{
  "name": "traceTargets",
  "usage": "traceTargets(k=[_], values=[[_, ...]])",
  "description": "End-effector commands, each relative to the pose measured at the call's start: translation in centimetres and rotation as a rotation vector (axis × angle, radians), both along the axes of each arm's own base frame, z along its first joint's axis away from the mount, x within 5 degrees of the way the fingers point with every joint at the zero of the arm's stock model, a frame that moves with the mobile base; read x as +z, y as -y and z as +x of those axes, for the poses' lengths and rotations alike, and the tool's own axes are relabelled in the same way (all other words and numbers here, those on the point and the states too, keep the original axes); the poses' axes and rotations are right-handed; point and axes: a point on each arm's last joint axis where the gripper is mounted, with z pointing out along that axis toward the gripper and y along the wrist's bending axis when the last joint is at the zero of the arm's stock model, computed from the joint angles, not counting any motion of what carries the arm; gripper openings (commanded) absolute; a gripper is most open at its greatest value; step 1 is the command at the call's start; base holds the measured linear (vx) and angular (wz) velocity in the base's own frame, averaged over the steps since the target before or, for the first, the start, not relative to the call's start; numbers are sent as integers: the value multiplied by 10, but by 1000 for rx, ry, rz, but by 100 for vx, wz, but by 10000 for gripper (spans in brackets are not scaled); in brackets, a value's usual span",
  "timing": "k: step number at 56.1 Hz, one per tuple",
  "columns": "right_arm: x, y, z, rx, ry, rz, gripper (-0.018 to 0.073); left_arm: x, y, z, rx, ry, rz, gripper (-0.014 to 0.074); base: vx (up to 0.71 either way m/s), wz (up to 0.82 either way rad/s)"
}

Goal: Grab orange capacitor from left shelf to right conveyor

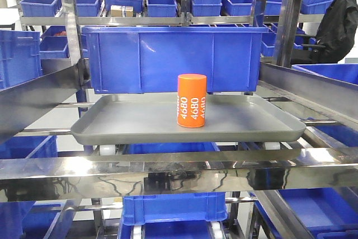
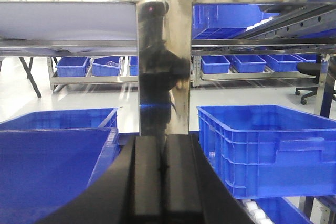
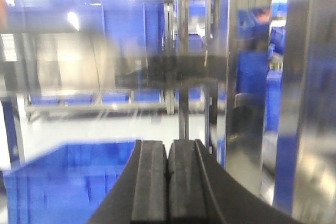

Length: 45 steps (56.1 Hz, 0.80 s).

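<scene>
Orange capacitor stands upright on the grey tray of the left shelf.
My left gripper and right gripper are pressed closed, empty; the capacitor looks rigid, smooth, likely slippery, so I'd pinch mid-body across its 2 sides.

You can read just one marking: the white number "4680", printed on the side of the small bright orange cylindrical capacitor in the front view. It runs sideways up the cylinder and repeats around it. Two full copies face you, and part of a third shows at the right edge. Ahead of the left pincer, the big blue plastic bin and the shiny steel post carry nothing legible. Ahead of the right pincer, the view is too blurred to read anything.
</scene>
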Motion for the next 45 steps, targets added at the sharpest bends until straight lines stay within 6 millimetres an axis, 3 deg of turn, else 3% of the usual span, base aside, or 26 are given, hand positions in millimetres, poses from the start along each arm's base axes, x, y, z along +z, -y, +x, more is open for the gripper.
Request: traceTargets(k=[1, 13, 23, 29, 38, 45], values=[[45, 1, -8, -11, 32, -21, -8, -3, 0, 0, 0, 61, -3, -6, 0, 0], [103, 0, -3, 0, -158, -40, -7, -3, 0, 0, 0, 61, -3, -6, 0, 0], [134, -4, 16, 40, -315, -40, 44, -3, 0, 0, 0, 61, -3, -6, 0, 0], [145, -8, 32, 79, -354, -46, 167, -3, 0, 0, 0, 61, -3, -6, 0, 0], [156, -15, 56, 152, -319, -51, 441, -3, 0, 0, 0, 61, -3, -6, 0, 0], [162, -22, 75, 231, -318, -69, 602, -3, 0, 0, 0, 61, -3, -6, 0, 0]])
